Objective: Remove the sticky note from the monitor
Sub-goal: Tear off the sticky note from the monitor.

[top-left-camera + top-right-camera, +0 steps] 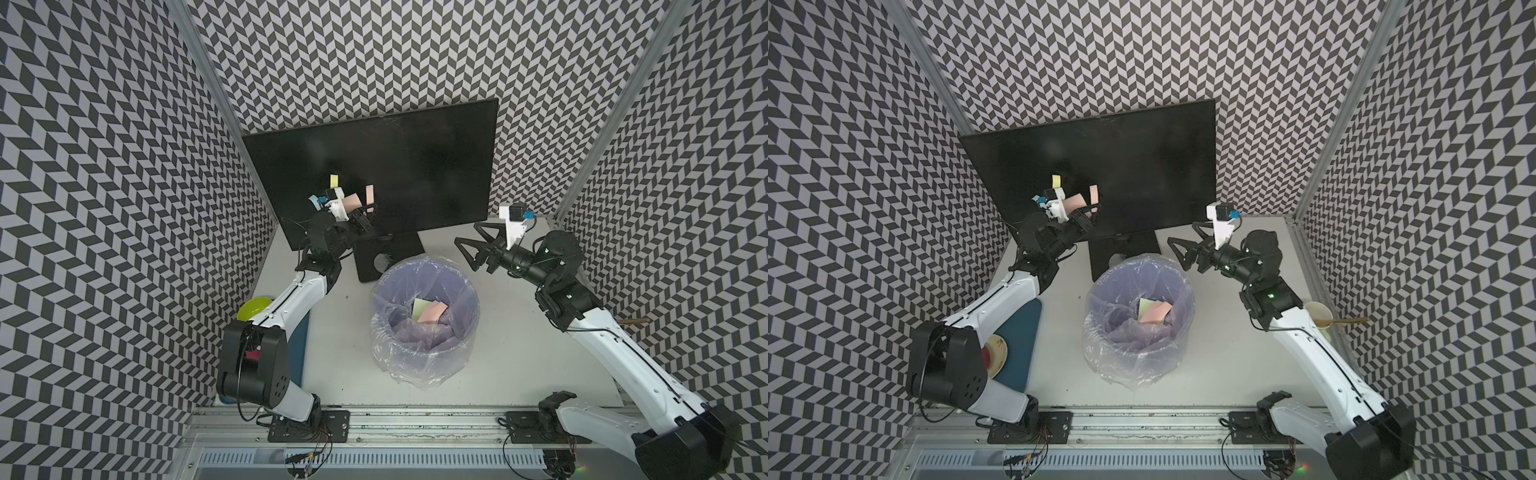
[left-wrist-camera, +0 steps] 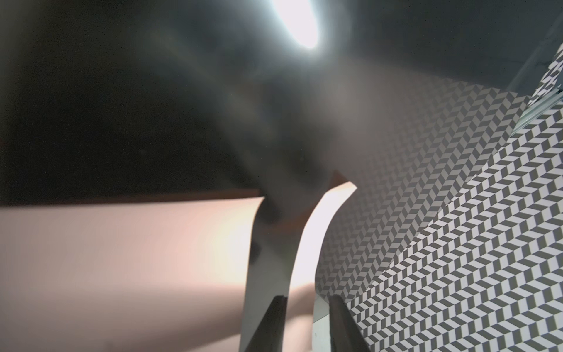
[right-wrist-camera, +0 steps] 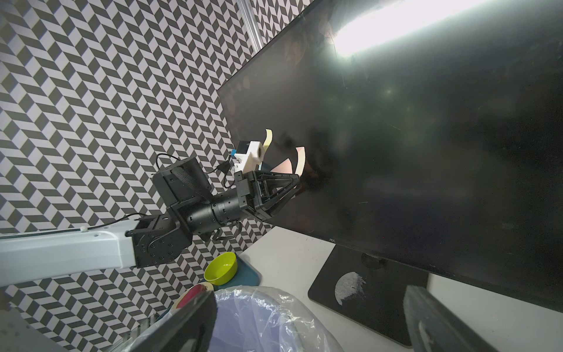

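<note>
Chevron-patterned black-and-white walls (image 1: 104, 208) close in a white bench (image 1: 519, 353), with the monitor (image 1: 415, 166) standing at its far middle on a flat black stand base (image 1: 390, 253), its dark screen facing near. Low on the left part of the screen several notes stick: a yellow sticky note (image 1: 334, 181), a blue sticky note (image 1: 313, 202) mostly hidden behind the wrist camera, a broad pink sticky note (image 1: 352, 202), and just right of it a curled pink sticky note (image 3: 300, 158) whose lower edge peels away from the glass. The left hand (image 3: 297, 179) is at the screen, fingers close together with the free lower edge of the curled pink sticky note between them; the left wrist view shows a slim gap between the fingers, so whether the paper is pinched I cannot tell. The right hand (image 1: 467, 246) hangs spread wide and empty above the bench, right of the stand base. Near of the base stands a waste bin (image 1: 471, 299) lined with a clear bag, two discarded notes (image 1: 430, 311), green and pink, lying inside
</note>
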Controlling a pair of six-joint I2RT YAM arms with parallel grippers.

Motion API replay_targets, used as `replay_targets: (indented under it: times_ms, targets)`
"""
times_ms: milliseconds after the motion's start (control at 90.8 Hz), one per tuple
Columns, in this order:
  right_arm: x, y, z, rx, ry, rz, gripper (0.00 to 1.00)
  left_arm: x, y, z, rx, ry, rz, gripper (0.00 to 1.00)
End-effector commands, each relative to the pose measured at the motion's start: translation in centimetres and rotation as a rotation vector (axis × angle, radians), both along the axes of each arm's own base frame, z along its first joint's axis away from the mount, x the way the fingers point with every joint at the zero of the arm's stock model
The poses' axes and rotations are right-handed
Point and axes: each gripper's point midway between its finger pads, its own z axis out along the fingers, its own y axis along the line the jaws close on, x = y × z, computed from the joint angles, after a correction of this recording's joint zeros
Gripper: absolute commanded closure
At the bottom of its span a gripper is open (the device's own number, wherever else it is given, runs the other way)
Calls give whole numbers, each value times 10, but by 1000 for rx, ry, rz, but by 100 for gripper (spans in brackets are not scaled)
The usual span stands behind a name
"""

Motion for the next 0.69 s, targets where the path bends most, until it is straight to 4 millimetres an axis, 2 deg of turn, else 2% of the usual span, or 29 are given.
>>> replay_targets:
  times_ms: [0, 187, 474, 683]
  targets:
    - [-2, 0, 9, 18, -47, -5, 1, 3, 1, 18, -11, -51, -8, 83]
    - [-2, 0, 9, 18, -49, -6, 1, 1, 1, 20, -4, -62, -18, 100]
    - [-3, 0, 9, 23, -48, 2, 1, -12, -3, 26, 11, -86, -48, 100]
    - [-4, 1, 10, 23, -51, 7, 1, -37, -4, 34, 43, -109, -38, 100]
